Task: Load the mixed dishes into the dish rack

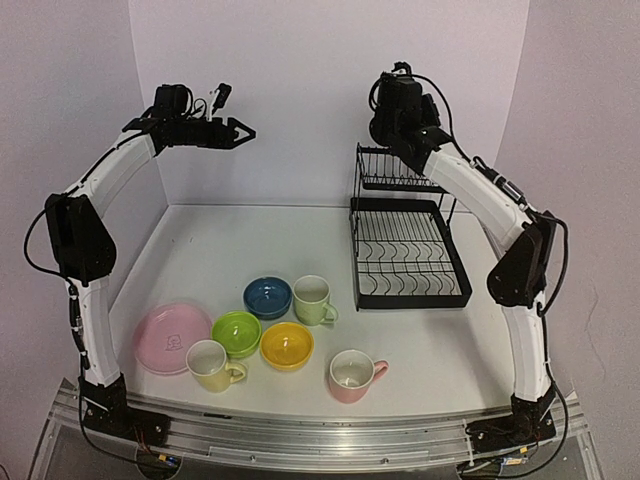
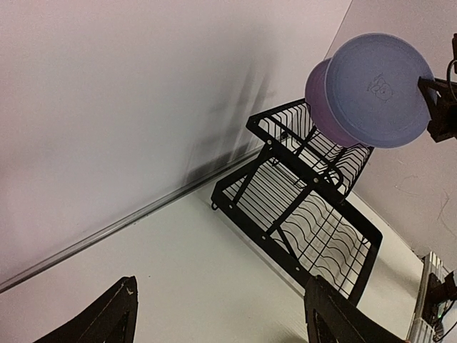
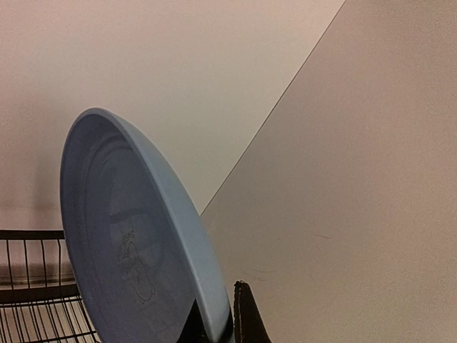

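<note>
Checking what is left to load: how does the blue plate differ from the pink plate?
The blue plate stands on edge, raised at the dish rack's upper shelf; the pink plate lies flat on the table. The right gripper is shut on the blue plate's rim; no gripper holds the pink plate. Both are round and glossy.

Top external: fixed high behind the arm bases (image 1: pixel 125 410), facing forward and down; distant, takes in the whole table (image 1: pixel 200 250) with the dish rack (image 1: pixel 408 255) at right rear. Left wrist: raised at left, faces across to the right; mid-range on the dish rack (image 2: pixel 307 214) and blue plate (image 2: pixel 375 89). Right wrist: tilted upward toward the wall corner (image 3: pixel 285 86), very close on the blue plate (image 3: pixel 136 243). Rack shared by all three views; plate by both wrist views.
</note>
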### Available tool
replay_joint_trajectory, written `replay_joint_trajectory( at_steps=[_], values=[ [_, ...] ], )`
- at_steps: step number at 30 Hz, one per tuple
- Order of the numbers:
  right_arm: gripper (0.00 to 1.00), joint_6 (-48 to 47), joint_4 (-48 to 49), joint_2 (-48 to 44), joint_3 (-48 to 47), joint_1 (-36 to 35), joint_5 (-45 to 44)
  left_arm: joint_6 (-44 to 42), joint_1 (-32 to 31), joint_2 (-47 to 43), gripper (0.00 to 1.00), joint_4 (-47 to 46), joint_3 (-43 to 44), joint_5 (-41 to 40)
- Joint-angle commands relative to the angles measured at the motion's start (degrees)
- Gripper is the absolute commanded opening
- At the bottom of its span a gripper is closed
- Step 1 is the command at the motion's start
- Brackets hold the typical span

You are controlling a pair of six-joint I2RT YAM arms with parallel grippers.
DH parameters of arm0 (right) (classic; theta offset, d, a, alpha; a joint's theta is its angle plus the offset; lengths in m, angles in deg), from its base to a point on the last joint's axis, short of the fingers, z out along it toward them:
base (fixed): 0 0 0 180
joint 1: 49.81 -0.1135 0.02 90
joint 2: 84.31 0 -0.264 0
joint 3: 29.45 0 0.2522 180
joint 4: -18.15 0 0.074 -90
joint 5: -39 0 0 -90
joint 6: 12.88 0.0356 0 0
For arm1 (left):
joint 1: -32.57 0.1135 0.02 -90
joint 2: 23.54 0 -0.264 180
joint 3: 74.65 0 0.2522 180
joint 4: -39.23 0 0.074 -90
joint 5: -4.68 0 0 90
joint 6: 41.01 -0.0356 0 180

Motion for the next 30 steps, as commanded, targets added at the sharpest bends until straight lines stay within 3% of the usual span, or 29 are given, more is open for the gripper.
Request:
replay_joint_trajectory(
  at_steps=[1,30],
  values=[
    [0.00,2.76,3.92,0.21,1.62,-0.26,-2.92,0.05,0.41,-2.53,0.80,-0.40,-0.07,0.87],
    [0.00,8.92,4.12,1.38,7.34,2.01,-4.77,0.10,1.13,-3.00,0.80,-0.30,-0.98,1.25]
  ],
)
